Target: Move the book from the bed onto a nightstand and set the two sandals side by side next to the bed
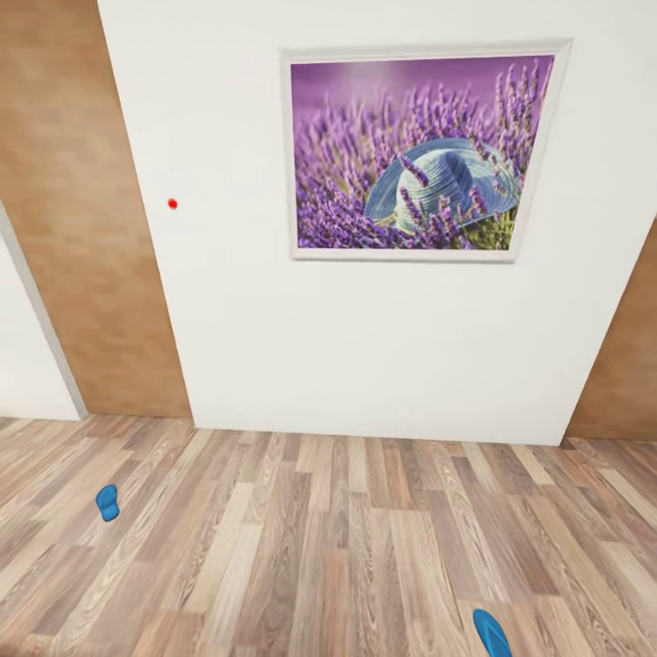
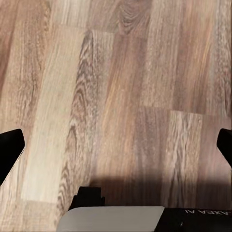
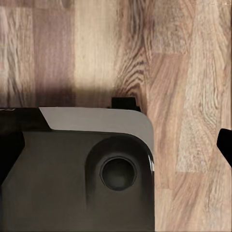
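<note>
Two bright blue sandals lie apart on the wood-plank floor in the head view: one sandal (image 1: pixel 108 502) at the left, the other sandal (image 1: pixel 492 633) at the lower right, cut by the frame's edge. The book, the bed and the nightstand are out of view. In the left wrist view my left gripper (image 2: pixel 116 150) hangs open over bare floor, with its black fingertips (image 2: pixel 9 151) far apart. In the right wrist view my right gripper (image 3: pixel 116 150) is open too, one fingertip (image 3: pixel 225 145) showing at each side edge, nothing held.
A white wall (image 1: pixel 274 347) faces me, carrying a framed lavender picture (image 1: pixel 422 153) and a small red dot (image 1: pixel 172 203). Brown wooden panels (image 1: pixel 82 228) flank it on both sides. My own dark base (image 3: pixel 77 174) sits under the right gripper. Plank floor (image 1: pixel 328 547) stretches between the sandals.
</note>
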Controlling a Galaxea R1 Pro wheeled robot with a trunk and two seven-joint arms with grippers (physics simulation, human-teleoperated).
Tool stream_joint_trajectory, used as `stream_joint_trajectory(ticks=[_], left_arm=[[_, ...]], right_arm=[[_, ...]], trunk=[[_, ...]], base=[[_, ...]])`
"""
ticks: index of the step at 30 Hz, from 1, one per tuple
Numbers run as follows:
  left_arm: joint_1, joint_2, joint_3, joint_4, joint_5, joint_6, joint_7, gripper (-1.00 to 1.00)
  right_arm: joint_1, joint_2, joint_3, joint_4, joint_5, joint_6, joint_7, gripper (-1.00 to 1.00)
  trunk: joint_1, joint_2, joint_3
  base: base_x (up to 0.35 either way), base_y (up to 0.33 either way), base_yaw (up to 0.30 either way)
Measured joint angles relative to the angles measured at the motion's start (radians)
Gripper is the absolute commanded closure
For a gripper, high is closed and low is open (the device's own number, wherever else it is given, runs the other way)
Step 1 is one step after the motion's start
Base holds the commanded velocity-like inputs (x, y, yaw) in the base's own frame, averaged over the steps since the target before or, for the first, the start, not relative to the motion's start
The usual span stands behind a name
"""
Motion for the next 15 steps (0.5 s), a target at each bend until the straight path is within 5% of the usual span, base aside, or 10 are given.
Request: stream_joint_trajectory(ticks=[15], left_arm=[[0.0, -0.001, 0.005, -0.002, 0.017, -0.05, -0.003, -1.0]], right_arm=[[0.0, -0.014, -0.003, -0.013, -0.003, -0.002, 0.005, -1.0]], trunk=[[0.0, 0.0, 0.0]], base=[[0.269, 0.072, 0.0]])
